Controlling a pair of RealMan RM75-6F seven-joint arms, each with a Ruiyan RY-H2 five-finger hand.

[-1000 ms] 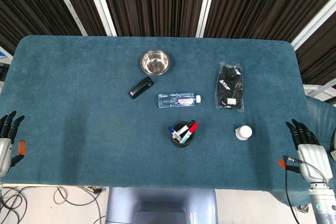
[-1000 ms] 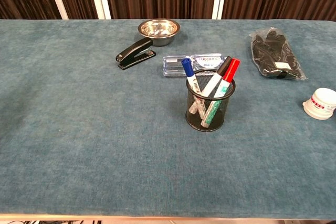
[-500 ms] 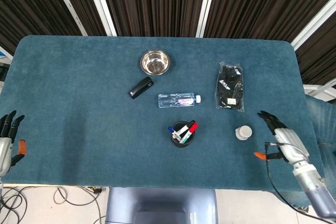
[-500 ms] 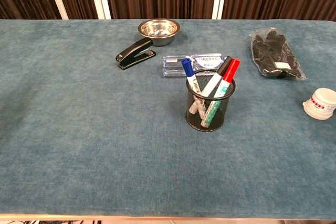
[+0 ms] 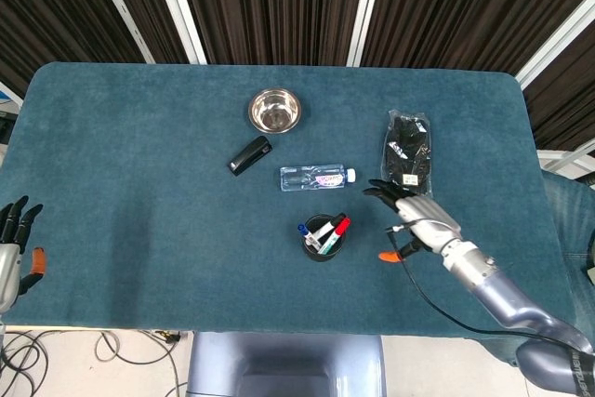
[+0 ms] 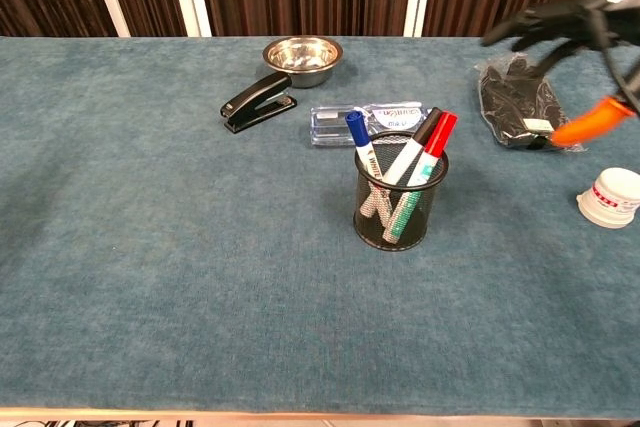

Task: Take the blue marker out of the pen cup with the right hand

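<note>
Reaching in from the frame's lower right, the right hand (image 5: 416, 216), fingers spread and empty, now hovers beside the black mesh pen cup (image 5: 323, 241); the blue-capped marker (image 6: 359, 144) stays inside.

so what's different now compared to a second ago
The right hand has swung in from the table's right edge toward the pen cup, fingers spread, holding nothing; it now hides the white jar from the head view. The blue marker is still in the cup. The left hand, stapler, bowl and bottle haven't moved.
</note>
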